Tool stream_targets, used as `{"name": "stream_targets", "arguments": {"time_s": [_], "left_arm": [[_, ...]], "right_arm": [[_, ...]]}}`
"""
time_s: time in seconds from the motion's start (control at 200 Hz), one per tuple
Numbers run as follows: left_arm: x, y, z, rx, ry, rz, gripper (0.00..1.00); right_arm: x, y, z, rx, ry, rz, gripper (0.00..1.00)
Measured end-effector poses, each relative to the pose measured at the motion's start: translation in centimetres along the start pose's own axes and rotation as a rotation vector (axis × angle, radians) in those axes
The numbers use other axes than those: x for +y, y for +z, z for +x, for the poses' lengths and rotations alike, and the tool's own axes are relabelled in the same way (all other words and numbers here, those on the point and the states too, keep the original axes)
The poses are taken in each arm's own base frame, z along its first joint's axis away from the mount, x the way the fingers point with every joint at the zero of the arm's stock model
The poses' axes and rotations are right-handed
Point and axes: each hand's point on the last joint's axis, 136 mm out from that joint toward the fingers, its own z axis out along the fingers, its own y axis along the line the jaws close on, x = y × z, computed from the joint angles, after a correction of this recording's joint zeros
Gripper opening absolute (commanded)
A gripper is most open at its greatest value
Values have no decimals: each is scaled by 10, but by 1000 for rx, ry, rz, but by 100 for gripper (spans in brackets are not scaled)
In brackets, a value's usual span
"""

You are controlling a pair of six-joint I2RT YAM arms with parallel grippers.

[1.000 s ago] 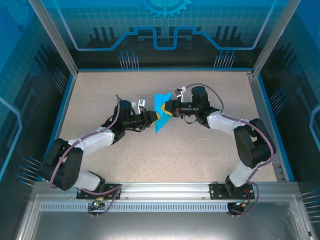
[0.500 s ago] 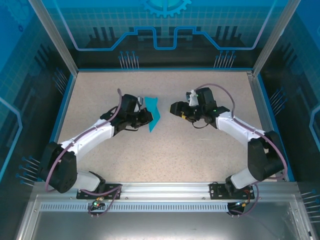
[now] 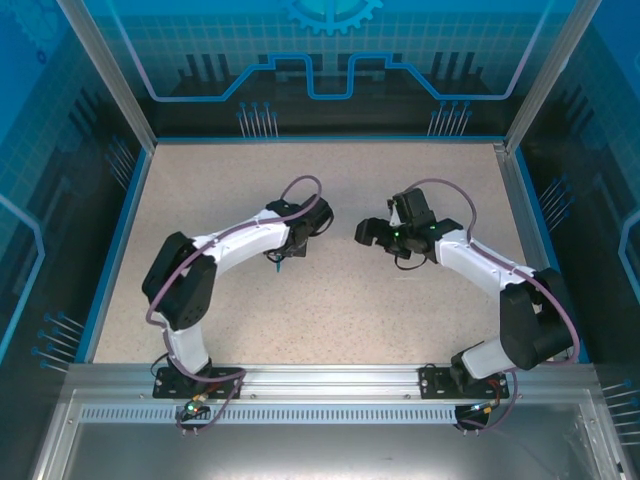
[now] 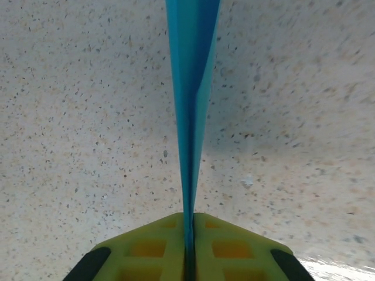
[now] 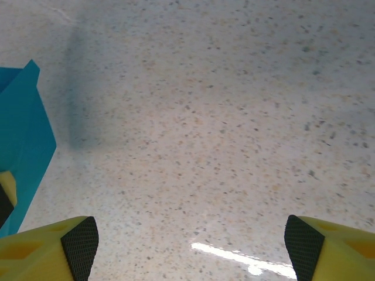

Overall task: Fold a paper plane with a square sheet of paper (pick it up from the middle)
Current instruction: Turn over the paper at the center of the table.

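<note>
Clearly, the left jaws pinch the folded teal paper (image 4: 190, 88), held edge-on over the speckled desk (image 4: 88, 117). The right jaws stand spread wide beside it.

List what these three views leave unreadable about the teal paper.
- Left wrist: the teal paper, pinched in the left gripper, stands edge-on and runs off the top edge; folds unreadable.
- Right wrist: the left edge cuts off all but a corner.
- Top external: the left arm covers nearly all of it at the wrist.
</note>
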Motion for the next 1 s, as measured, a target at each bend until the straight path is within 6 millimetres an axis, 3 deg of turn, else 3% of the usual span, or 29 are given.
{"name": "stream_targets", "arguments": {"time_s": [0.21, 0.425, 0.59, 0.7, 0.835, 0.91, 1.0], "left_arm": [[-23, 14, 14, 66, 16, 44, 35], [-69, 13, 21, 135, -59, 295, 52], [-79, 1, 24, 189, -138, 512, 70], [-72, -18, 13, 182, -227, 691, 77], [-46, -39, -9, 114, -339, 802, 81], [-25, -40, -16, 83, -413, 803, 83], [4, -27, -13, 74, -511, 755, 85]], "right_arm": [[-18, 1, 3, -6, 39, 59, 87], [-22, 1, 3, -10, 52, 74, 88], [-20, 2, 5, -11, 35, 79, 90], [-5, 5, 15, -3, -35, 82, 88], [38, 13, 30, 13, -163, 54, 73], [64, 22, 39, 31, -221, 30, 60], [92, 38, 52, 63, -258, 6, 48]]}}
